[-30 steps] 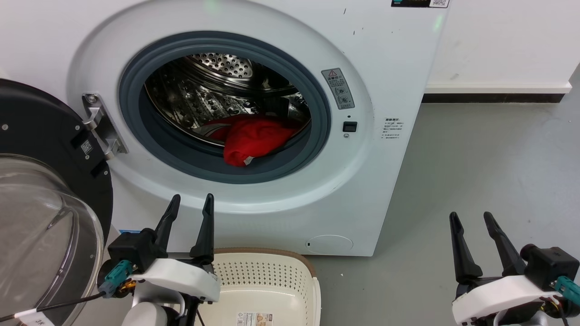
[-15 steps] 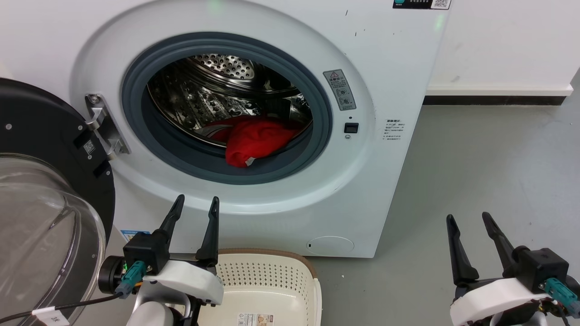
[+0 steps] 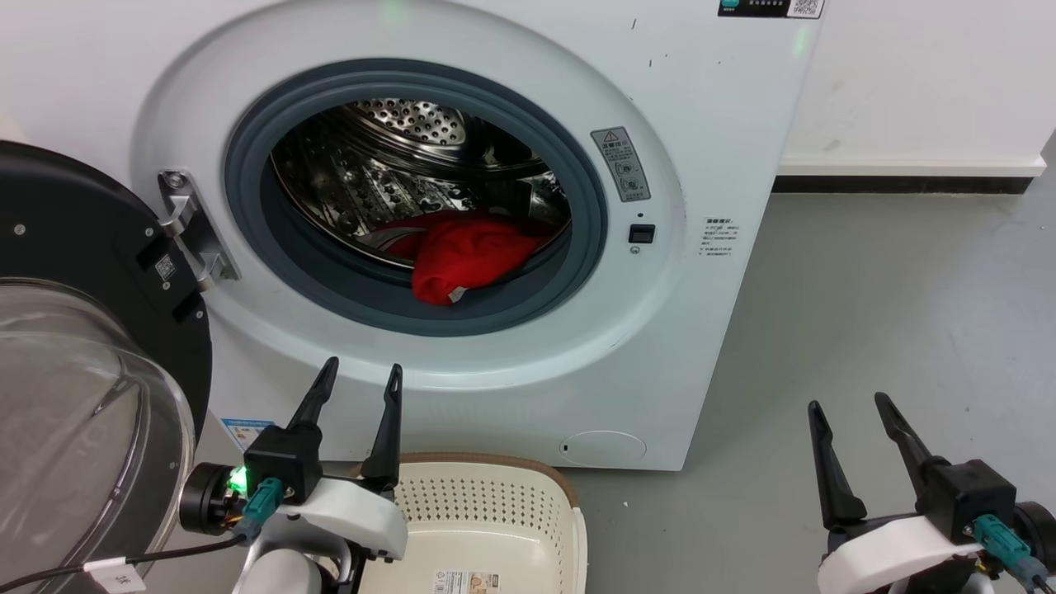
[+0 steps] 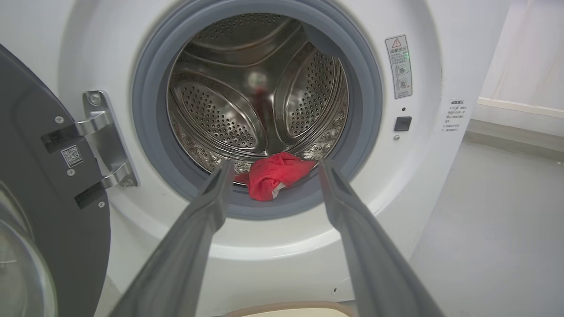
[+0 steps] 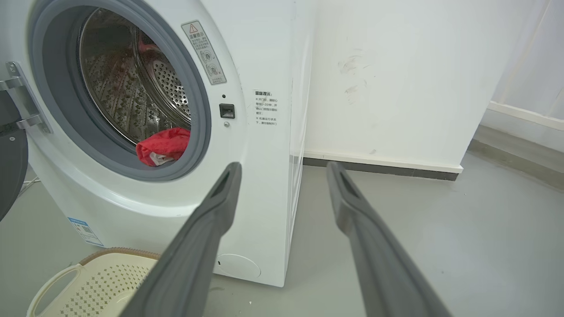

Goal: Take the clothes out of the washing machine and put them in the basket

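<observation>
The left gripper (image 3: 363,368) hangs low in front of the washing machine (image 3: 726,124). Its two dark fingers are spread apart with nothing between them, and their tips point up at the lower curve of the porthole without touching it. A small green light (image 3: 239,477) glows on its black body. In the left wrist view the parted fingers frame the red bundle inside the machine.

The right gripper (image 3: 848,403) sits well off to the right, over bare grey floor (image 3: 891,289). It is empty too, with its fingers splayed and aimed past the washer's right front corner.

Just beside the left gripper, on its right, the basket (image 3: 569,511) stands on the floor, close against the bottom front edge of the machine. It has cream perforated walls and a brown rim. I see no clothing in the part of it that shows, only a label sticker (image 3: 466,582) on its bottom.

The clothes (image 3: 466,252) are in the machine, a bright red heap at the bottom front of the steel drum (image 3: 396,165). The heap slumps over the drum's front lip onto the grey rubber seal (image 3: 247,206), and a small white tag (image 3: 454,292) shows at its lowest edge. I cannot tell how many garments are in the heap.

The door (image 3: 82,231), black-framed with a bulging glass bowl, is swung wide open to the left on its metal hinge (image 3: 186,223). A warning sticker (image 3: 620,163) sits on the white front to the right of the porthole, and behind the machine runs a white wall (image 3: 907,74).
</observation>
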Available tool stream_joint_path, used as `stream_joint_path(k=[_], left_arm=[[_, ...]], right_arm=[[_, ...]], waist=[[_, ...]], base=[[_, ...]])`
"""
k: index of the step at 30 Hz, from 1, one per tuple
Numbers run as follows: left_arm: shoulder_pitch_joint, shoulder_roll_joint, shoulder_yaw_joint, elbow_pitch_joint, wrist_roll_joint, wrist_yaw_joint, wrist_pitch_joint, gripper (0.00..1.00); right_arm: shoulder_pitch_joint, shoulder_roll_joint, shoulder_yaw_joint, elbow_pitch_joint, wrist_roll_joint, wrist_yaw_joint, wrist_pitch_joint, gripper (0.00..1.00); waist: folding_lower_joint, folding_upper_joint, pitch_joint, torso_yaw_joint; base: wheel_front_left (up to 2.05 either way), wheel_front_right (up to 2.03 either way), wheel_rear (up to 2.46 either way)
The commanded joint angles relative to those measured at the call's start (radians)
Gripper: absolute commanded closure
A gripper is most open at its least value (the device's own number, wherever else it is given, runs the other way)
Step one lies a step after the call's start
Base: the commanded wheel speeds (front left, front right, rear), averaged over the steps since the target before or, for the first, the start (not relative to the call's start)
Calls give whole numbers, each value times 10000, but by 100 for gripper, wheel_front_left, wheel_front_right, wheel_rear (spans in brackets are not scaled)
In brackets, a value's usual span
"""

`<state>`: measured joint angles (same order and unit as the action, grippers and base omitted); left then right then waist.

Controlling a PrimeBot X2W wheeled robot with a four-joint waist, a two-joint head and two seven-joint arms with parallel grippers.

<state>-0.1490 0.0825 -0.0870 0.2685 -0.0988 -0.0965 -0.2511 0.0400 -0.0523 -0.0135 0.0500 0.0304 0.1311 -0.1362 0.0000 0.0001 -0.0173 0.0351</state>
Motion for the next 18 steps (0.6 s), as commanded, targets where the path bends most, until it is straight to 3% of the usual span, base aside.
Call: stream_joint_path(k=[1, 18], left_arm=[[-144, -16, 32, 57, 257, 45, -98, 0], [-177, -130, 169, 257, 243, 73, -167, 0]], right_arm=[[89, 35, -5, 13, -221, -6, -79, 0], [-18, 35, -191, 285, -201, -7, -181, 0]], waist=[[0, -1, -6, 7], [0, -1, -16, 55]], base=[[0, 0, 0], [0, 0, 0]])
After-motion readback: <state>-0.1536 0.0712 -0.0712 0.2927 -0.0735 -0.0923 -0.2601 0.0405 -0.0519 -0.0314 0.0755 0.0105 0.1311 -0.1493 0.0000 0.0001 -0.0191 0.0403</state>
